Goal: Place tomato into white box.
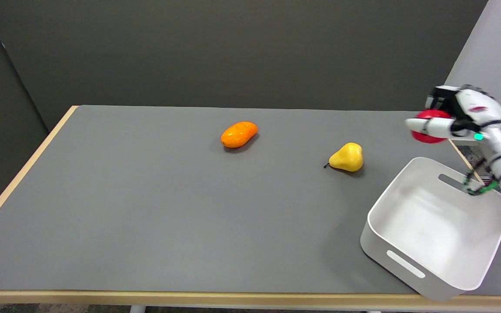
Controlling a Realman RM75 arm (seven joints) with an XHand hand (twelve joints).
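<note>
**Carry step: tomato above the box's far edge**

Grey table (pixel 146 208); empty white plastic box (pixel 433 234) at its right. The right hand (pixel 455 117) clamps the round red tomato (pixel 428 128) aloft. Next: bring it over the opening, lower, release.

right hand (pixel 455 116) holds tomato (pixel 429 127) in air beyond white box (pixel 433 265) | pear (pixel 347 157), orange fruit (pixel 238 134) on table (pixel 146 208)

white box (pixel 411 243) mouth is unobstructed, nothing inside. Right hand (pixel 455 115) holds tomato (pixel 426 130) in the air just beyond the box's far rim; open air between them. Only the box wall stands in that path. Yellow pear (pixel 347 157) left of box, orange fruit (pixel 238 134) well apart.
</note>
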